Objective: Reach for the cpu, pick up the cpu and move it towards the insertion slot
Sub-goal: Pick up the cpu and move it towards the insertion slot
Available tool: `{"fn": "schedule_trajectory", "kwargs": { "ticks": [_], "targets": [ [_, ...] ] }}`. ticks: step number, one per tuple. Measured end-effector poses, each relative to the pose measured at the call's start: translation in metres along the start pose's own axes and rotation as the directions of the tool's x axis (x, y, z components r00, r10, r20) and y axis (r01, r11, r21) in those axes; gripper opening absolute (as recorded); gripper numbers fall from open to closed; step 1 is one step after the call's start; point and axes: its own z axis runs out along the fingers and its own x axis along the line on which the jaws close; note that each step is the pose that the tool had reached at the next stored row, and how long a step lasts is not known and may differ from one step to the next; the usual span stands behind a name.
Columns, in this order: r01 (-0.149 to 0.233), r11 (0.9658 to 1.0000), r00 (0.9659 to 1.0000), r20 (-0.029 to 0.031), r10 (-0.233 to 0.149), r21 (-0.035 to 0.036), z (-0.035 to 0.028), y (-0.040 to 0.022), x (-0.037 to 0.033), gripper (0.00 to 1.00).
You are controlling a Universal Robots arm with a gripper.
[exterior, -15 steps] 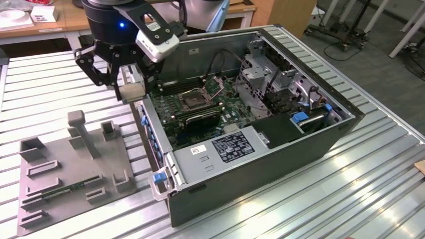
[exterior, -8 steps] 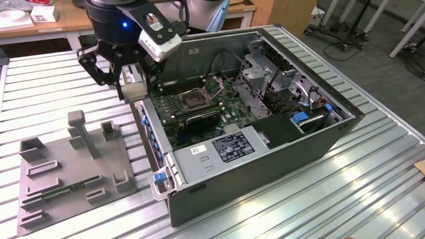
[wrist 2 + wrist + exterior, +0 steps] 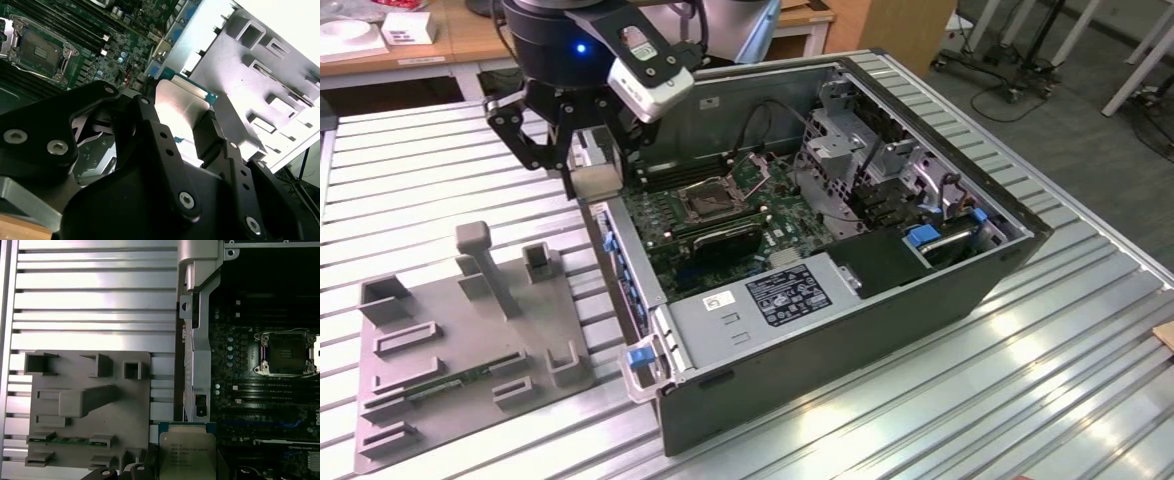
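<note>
silvery-white thin square metal-faced cpu (image 3: 187, 456) pinched flat between black jointed gripper (image 3: 182, 117) fingers (image 3: 212, 135), carried level above open dark computer case's (image 3: 854, 330) near wall. square metal-framed insertion slot (image 3: 707, 200) with dark centre on green motherboard, well apart. left: grey moulded plastic holder tray (image 3: 454, 340) on ribbed aluminium table (image 3: 1067, 330).

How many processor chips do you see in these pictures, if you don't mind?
1: the cpu sits between the fingers of the gripper, above the computer case's edge, beside the grey holder. Others may be hidden.
</note>
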Motion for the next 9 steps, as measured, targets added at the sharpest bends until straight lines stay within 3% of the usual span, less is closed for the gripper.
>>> {"fn": "schedule_trajectory", "kwargs": {
  "ticks": [9],
  "targets": [
    [0.000,1.0000,1.0000,0.0000,0.000,0.0000,0.0001,-0.0001,-0.0079,0.54]
  ]
}}
